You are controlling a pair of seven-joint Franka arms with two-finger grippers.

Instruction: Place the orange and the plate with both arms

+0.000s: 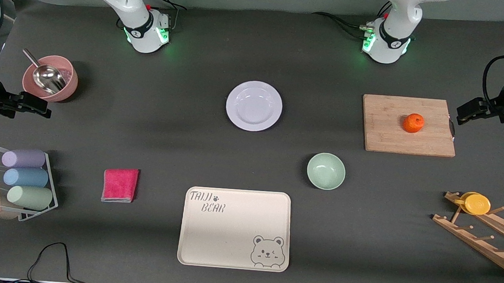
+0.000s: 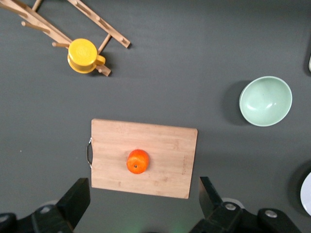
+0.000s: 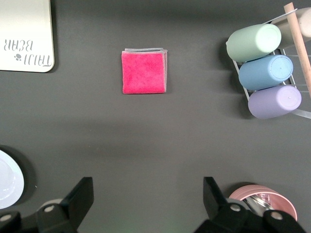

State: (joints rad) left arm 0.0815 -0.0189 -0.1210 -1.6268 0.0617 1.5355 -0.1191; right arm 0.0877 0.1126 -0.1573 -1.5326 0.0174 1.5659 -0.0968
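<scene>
Nothing is picked up yet: the orange (image 1: 413, 123) sits on the cutting board (image 1: 385, 137), the plate (image 1: 254, 105) mid-table. Left gripper (image 2: 141, 204) hangs spread over the board, right gripper (image 3: 146, 206) spread over bare table — the left should centre its fingers on the fruit before descending, since it could roll.

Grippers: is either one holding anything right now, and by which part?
Nothing is held. The left gripper and the right gripper are both open and empty; the orange lies on the cutting board, the plate on the table.
</scene>
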